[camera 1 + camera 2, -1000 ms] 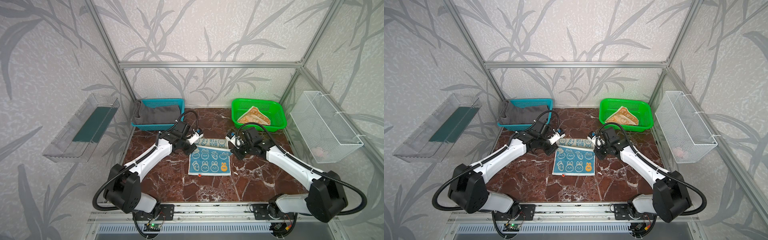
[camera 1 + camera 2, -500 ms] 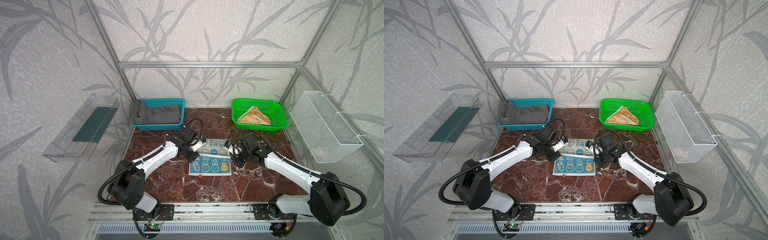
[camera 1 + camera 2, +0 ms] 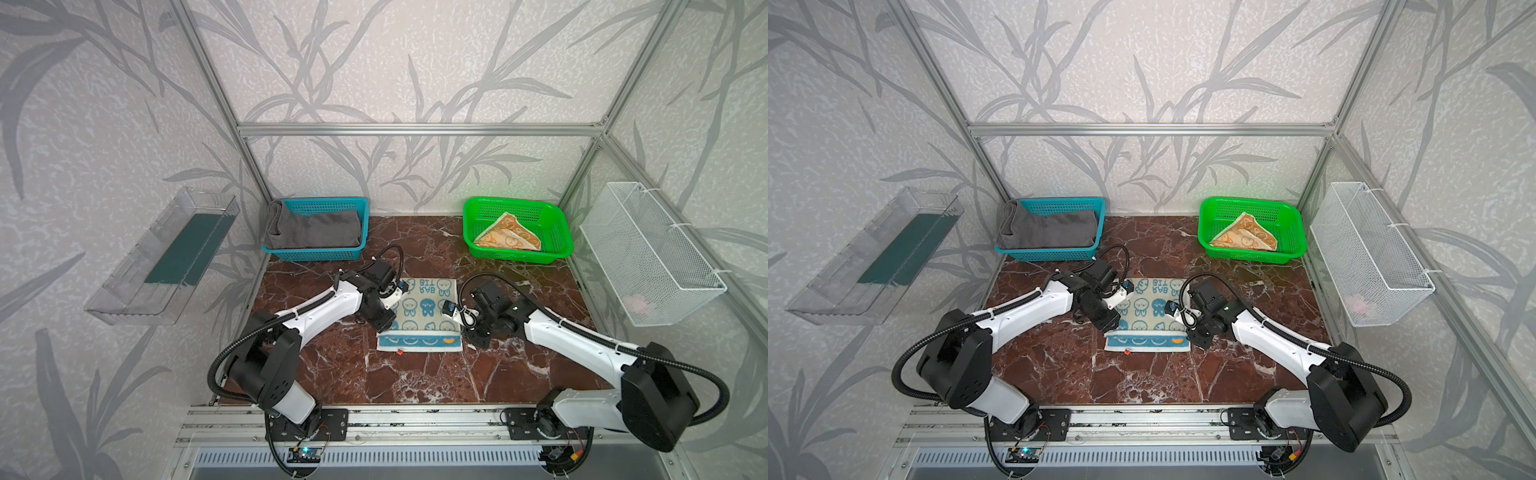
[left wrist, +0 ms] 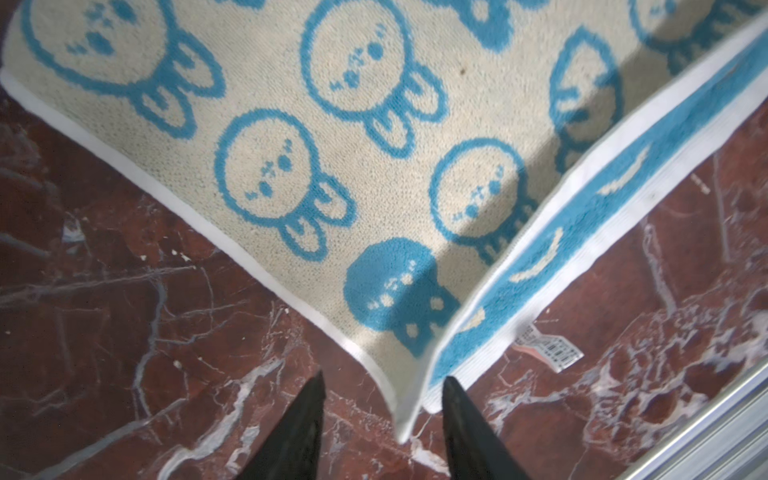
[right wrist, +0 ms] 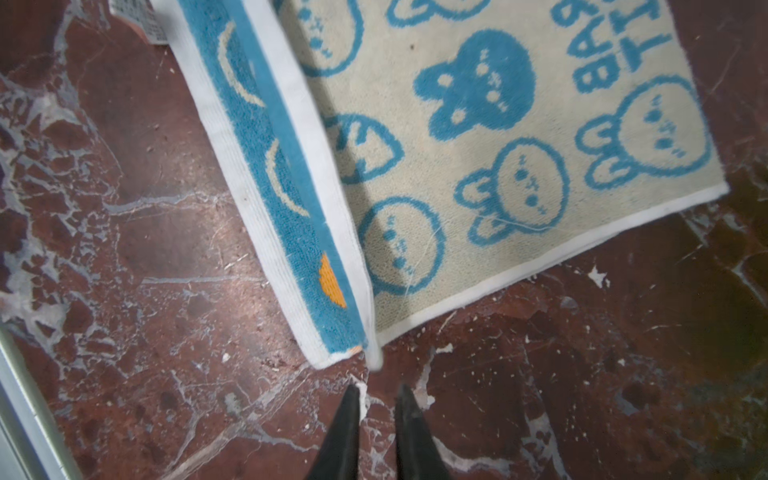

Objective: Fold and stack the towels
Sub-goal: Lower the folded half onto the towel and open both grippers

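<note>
The teal-blue and cream bunny towel [image 3: 419, 307] [image 3: 1152, 307] lies folded over on the marble table, cream side up, with a blue strip of the lower layer showing at its near edge. My left gripper [image 3: 383, 324] [image 4: 383, 378] stands open at the towel's near left corner; that corner [image 4: 405, 415] hangs loose between the jaws. Just off the near right corner [image 5: 372, 353], my right gripper [image 3: 473, 337] [image 5: 379, 387] is open by a narrow gap with nothing in it. The dark grey towel [image 3: 316, 228] fills the blue basket. The orange bunny towel [image 3: 507, 237] lies in the green basket.
The blue basket [image 3: 324, 203] stands at the back left and the green basket [image 3: 559, 235] at the back right. A white wire basket [image 3: 648, 253] hangs on the right wall, a clear tray [image 3: 166, 257] on the left wall. A label [image 4: 548, 347] sticks out under the towel.
Both grippers drew the towel's far edge toward the near edge, folding it over. Both then opened and let the corners go.
</note>
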Controlling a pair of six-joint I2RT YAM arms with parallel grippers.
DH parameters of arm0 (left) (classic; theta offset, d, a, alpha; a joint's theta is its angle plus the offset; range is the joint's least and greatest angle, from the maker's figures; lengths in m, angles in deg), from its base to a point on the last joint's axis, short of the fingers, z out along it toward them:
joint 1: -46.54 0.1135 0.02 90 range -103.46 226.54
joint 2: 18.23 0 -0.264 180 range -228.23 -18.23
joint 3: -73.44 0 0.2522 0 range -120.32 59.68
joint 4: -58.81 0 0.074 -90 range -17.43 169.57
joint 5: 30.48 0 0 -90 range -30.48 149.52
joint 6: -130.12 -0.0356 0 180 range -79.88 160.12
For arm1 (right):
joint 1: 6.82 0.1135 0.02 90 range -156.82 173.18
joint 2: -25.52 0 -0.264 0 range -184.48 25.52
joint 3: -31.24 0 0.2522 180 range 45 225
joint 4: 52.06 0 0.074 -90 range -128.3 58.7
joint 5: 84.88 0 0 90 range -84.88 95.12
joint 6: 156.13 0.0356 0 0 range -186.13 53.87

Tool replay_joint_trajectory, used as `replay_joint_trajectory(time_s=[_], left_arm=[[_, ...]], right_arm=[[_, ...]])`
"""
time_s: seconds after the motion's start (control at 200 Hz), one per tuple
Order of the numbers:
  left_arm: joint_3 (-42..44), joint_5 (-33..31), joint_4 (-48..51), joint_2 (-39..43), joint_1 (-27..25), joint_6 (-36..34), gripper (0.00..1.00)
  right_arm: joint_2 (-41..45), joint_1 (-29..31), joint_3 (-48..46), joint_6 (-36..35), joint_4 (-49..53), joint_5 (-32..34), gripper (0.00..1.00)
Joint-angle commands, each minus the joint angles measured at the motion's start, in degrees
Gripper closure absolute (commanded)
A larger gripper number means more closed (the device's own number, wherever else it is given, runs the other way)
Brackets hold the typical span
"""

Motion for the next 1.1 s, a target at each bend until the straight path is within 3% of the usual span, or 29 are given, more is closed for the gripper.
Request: replay_joint_trajectory(time_s=[0.0,0.065,0.235,0.34,0.44,0.585,0.68,0.77,0.91,1.095], left_arm=[[0.6,0.8,2.7,2.0,-0.4,1.3,0.47],[1.1,-0.1,2.7,3.3,-0.4,1.5,0.47],[0.3,-1.8,2.8,6.7,-0.3,3.3,0.46],[0.6,-4.9,-0.8,9.0,0.0,7.2,0.44],[1.8,-4.6,-7.7,10.2,0.4,14.7,0.44],[4.5,-0.4,-17.8,8.9,2.0,29.8,0.49],[8.8,5.1,-27.5,7.7,3.0,39.2,0.65],[12.2,9.0,-34.8,5.5,3.3,43.5,0.78],[13.0,10.0,-32.1,1.3,3.9,44.4,1.0],[15.8,10.0,-30.7,-0.7,3.8,43.3,1.0]], right_arm=[[2.2,0.6,0.8,-3.3,5.9,-1.8,0.64],[3.1,0.9,1.3,-3.7,7.1,-3.0,0.55],[6.4,1.1,1.3,-2.9,6.8,-2.4,0.49],[6.6,1.0,0.7,3.6,1.1,-0.3,0.45],[2.2,-0.1,3.0,15.1,-2.5,-1.2,0.44],[-9.3,-0.8,10.1,30.4,-1.1,-1.6,0.57],[-14.9,-0.8,11.6,37.8,-2.6,-2.9,0.71],[-17.3,-0.7,10.8,43.2,-4.5,-1.6,0.83],[-18.0,-0.7,8.9,45.3,-5.4,-0.5,0.89],[-18.4,-0.7,7.0,44.1,-3.9,0.8,0.89]])
